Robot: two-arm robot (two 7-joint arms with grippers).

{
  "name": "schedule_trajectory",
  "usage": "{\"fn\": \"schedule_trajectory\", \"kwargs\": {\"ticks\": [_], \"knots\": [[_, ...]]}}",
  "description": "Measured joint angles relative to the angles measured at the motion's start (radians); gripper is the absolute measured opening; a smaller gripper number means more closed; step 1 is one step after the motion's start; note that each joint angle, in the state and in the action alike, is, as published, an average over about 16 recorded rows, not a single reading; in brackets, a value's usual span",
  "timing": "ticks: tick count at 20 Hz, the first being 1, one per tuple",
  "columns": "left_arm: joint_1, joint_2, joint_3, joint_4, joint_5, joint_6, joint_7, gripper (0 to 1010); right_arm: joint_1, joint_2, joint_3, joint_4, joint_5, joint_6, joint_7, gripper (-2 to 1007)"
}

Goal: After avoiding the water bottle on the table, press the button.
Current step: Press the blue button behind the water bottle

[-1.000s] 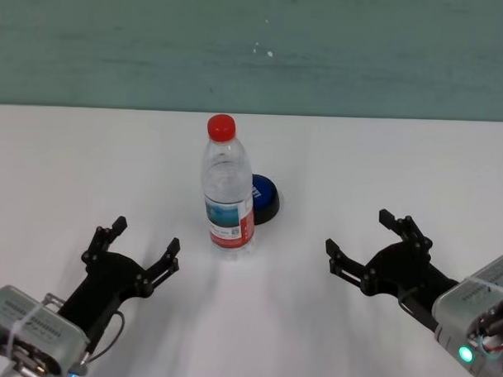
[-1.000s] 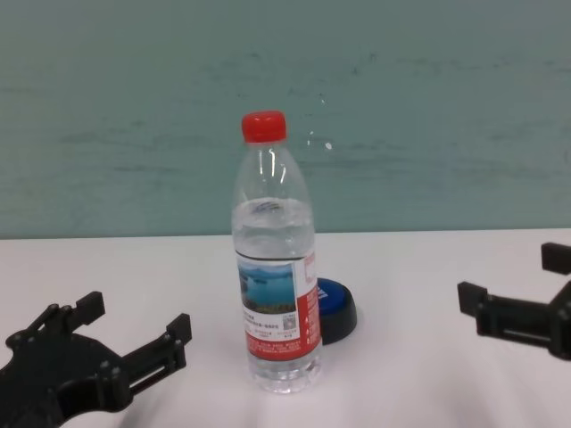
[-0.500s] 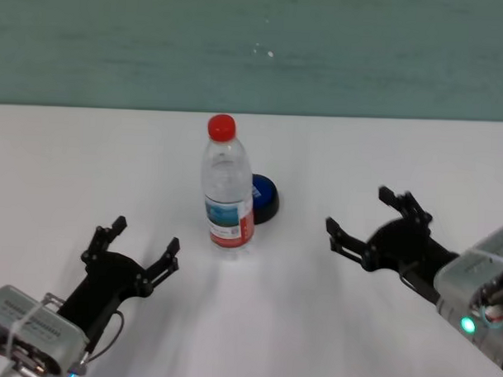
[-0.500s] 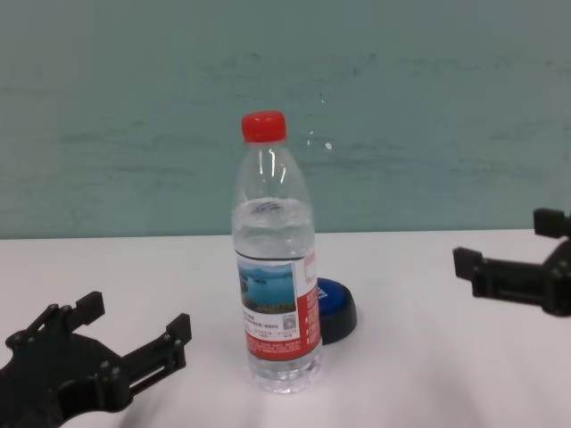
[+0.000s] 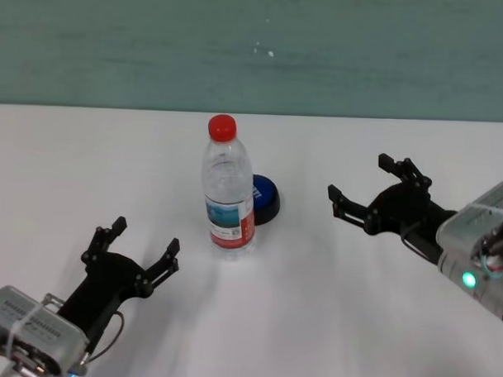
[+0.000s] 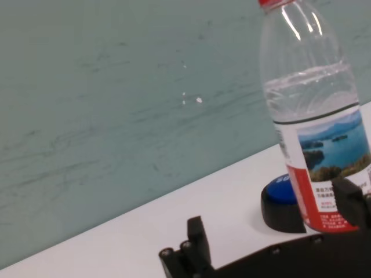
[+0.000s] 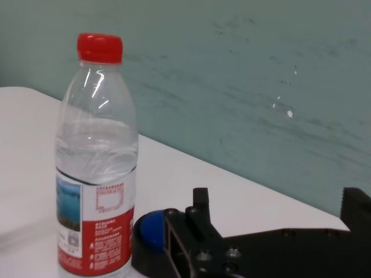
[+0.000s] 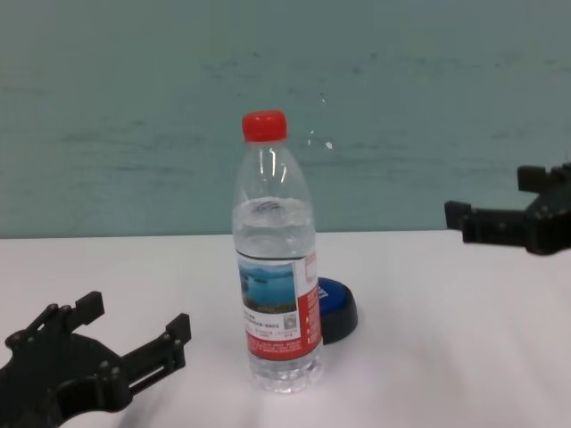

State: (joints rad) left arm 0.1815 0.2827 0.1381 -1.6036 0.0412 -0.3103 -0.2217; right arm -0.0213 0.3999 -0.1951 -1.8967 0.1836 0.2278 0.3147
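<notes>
Raised and advanced since earlier: right gripper (image 5: pixel 375 193), jaws wide, empty. Left gripper (image 5: pixel 134 250) parked, spread, empty. Blue button (image 5: pixel 264 194) tucked behind tippy water bottle (image 5: pixel 227 188); likely stiff, press dome centre.

Bright even light, soft faint shadows, table (image 5: pixel 379 325) glare (slightly overexposed)

The water bottle (image 8: pixel 276 290) stands upright on the table (image 8: pixel 428 357), the button (image 8: pixel 337 308) just behind it.
</notes>
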Motion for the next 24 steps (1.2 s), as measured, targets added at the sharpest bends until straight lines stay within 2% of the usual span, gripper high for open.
{"fn": "schedule_trajectory", "kwargs": {"ticks": [10,24], "knots": [[0.0,0.0,0.0,0.0,0.0,0.0,0.0,1000,0.128,0.009,-0.038,0.113,0.038,-0.006,0.028,1004],[0.0,0.0,0.0,0.0,0.0,0.0,0.0,1000,0.261,0.008,-0.113,0.268,0.069,-0.033,0.072,1004]]}}
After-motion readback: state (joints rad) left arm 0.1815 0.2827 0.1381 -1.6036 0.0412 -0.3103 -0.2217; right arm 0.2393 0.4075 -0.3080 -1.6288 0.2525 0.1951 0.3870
